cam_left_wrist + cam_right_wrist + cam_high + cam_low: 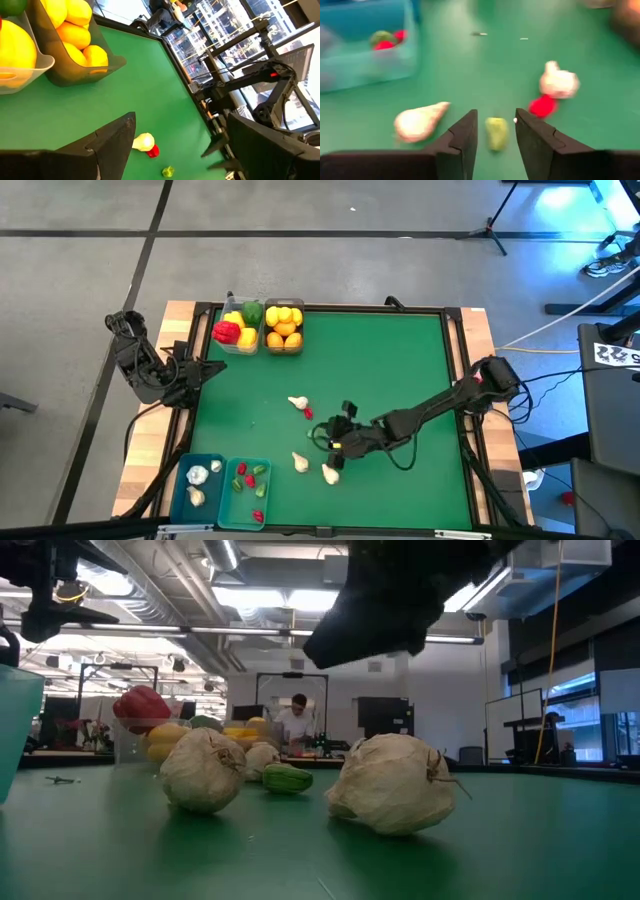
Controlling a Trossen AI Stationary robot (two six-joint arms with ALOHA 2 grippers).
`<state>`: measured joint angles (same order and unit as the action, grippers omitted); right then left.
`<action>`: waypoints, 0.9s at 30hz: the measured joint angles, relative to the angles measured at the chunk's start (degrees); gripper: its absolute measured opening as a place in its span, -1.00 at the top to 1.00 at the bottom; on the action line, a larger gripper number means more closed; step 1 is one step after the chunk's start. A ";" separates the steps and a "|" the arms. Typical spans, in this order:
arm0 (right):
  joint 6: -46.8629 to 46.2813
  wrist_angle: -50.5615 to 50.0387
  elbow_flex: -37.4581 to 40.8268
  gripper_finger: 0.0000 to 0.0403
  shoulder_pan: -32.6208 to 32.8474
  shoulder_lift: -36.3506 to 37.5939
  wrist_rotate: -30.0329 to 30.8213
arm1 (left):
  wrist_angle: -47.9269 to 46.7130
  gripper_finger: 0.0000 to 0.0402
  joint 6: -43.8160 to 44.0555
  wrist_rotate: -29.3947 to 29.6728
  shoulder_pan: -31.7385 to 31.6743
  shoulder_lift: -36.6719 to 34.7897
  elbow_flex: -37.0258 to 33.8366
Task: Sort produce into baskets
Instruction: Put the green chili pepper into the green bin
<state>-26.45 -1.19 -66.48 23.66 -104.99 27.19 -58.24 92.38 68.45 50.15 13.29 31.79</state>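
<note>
Four baskets stood on the green table [400, 360] from above: a clear bin of peppers [238, 330] and a clear bin of lemons and oranges [284, 327] at the far edge, two teal bins [200, 492] at the near edge, one holding three garlic bulbs, the other about five chilies. Three garlic bulbs [297, 402] lay loose at mid-table, near the right gripper [336, 442]; the left gripper [208, 368] waited well apart at the table's left edge, its jaws open and empty. At table height, two garlic bulbs [392, 784] flanked a green chili [287, 778]. The left wrist view showed a bulb, a red chili [153, 150] and the green one beyond its parted fingers. The right wrist view showed that green chili [495, 133] lying between the right gripper's narrowly parted fingers [465, 137], its long axis running along them, not yet pinched.
</note>
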 joint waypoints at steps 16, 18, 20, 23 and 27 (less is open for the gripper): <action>-4.88 4.26 0.72 -0.66 -3.87 -5.90 -3.73 | 0.19 -0.52 0.69 0.91 -0.02 -0.01 0.00; -4.67 4.43 0.80 -0.65 -4.04 -6.19 -3.91 | 0.18 -0.52 0.70 0.87 -0.01 0.01 0.00; -4.56 7.01 0.67 -0.61 -4.16 -7.36 -4.69 | 0.18 -0.52 0.83 0.87 -0.02 0.01 0.00; -4.48 8.09 0.74 -0.56 -4.08 -9.29 -5.65 | 0.19 -0.52 0.95 0.90 0.00 0.00 0.00; -4.90 8.99 0.74 -0.51 -4.13 -11.43 -5.82 | 0.19 -0.52 1.16 0.99 0.00 -0.01 0.00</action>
<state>-31.35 7.79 -65.73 19.53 -116.42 21.37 -58.04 93.54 69.43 50.15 13.28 31.79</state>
